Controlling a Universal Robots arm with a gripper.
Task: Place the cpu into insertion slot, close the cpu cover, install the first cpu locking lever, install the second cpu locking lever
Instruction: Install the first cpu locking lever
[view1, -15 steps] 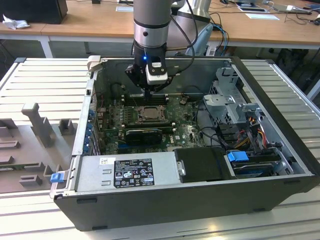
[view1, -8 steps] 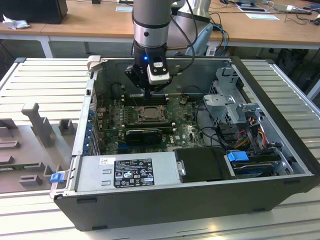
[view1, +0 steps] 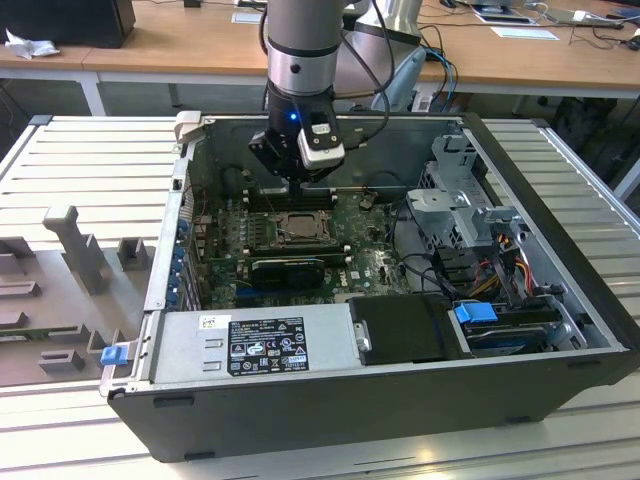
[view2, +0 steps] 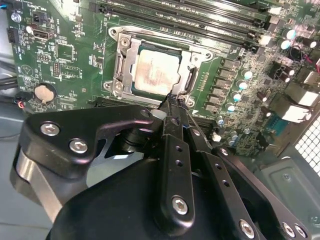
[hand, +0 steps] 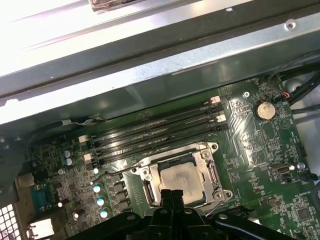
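Note:
The cpu (view2: 157, 72) lies flat in the insertion slot (view2: 134, 70) on the green motherboard, its pale metal top showing. Around the chip, the silvery cpu cover (view2: 122, 65) lies down flat. My gripper (view2: 171, 102) is shut with nothing between its fingers, its tips in the air above the socket. In the first wrist view the gripper (hand: 172, 194) overlaps one side of the cpu (hand: 180, 177) and the cover (hand: 211, 172). In the exterior view the gripper (view1: 300, 188) hangs inside the open computer case, just above the socket (view1: 300, 226).
Long black memory slots (hand: 155, 132) run beside the socket. A coin battery (view2: 45, 92) sits on the board. The case wall (hand: 150, 60) rises behind the slots. A power supply (view1: 255, 340), a drive cage (view1: 460, 200) and cables (view1: 500, 270) crowd the case.

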